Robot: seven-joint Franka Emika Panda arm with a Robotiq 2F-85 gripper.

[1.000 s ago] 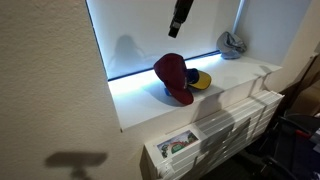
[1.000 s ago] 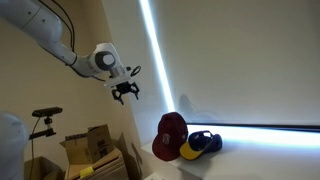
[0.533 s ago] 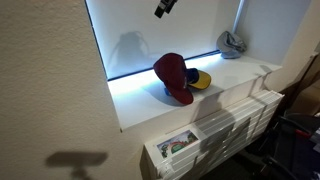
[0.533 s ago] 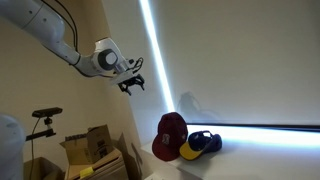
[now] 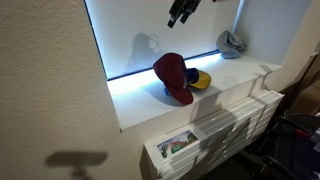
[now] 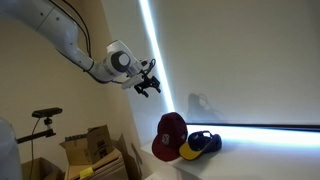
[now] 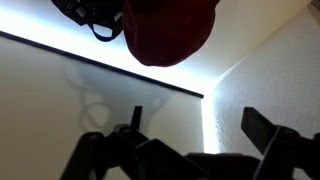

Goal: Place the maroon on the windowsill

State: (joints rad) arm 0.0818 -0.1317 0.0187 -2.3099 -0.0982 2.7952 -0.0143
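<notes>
The maroon cap [image 5: 175, 78] rests on the white windowsill [image 5: 215, 95], leaning against a yellow and blue cap [image 5: 200, 79]. It also shows in an exterior view [image 6: 168, 135] and at the top of the wrist view [image 7: 170, 28]. My gripper [image 5: 181, 11] hangs in the air above the caps, well clear of them. In an exterior view [image 6: 147, 84] it is up and off to the side of the maroon cap. Its fingers [image 7: 195, 130] are spread apart and empty.
A grey cap [image 5: 232, 43] lies at the far end of the sill. A white radiator [image 5: 225, 125] sits below the sill. Cardboard boxes [image 6: 90, 150] and a stand [image 6: 43, 118] are on the floor. A bright window blind is behind the sill.
The gripper has moved sideways across the window, above the caps, staying open and empty. The caps have not moved.
</notes>
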